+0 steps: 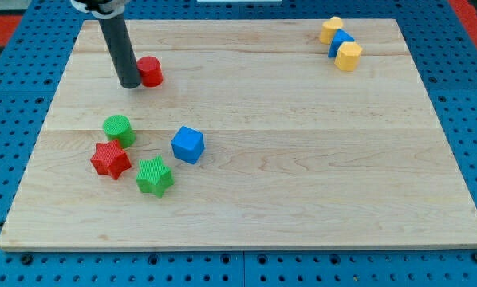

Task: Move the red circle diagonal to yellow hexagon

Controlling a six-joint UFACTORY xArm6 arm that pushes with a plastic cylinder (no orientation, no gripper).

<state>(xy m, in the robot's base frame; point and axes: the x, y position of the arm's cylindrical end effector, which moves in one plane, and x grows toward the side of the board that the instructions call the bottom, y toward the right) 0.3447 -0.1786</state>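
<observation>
The red circle [150, 71] lies on the wooden board [302, 143] at the upper left. My tip [131, 84] stands just left of it, touching or nearly touching its left side. At the view's top right three blocks sit in a tight diagonal row: a yellow block [330, 30], a blue block [341, 42] and a yellow hexagon [348, 57] at the lower right end.
A cluster lies at the lower left: a green circle [118, 129], a red star [111, 160], a green star [154, 176] and a blue cube [187, 144]. The board rests on a blue perforated table [15, 112].
</observation>
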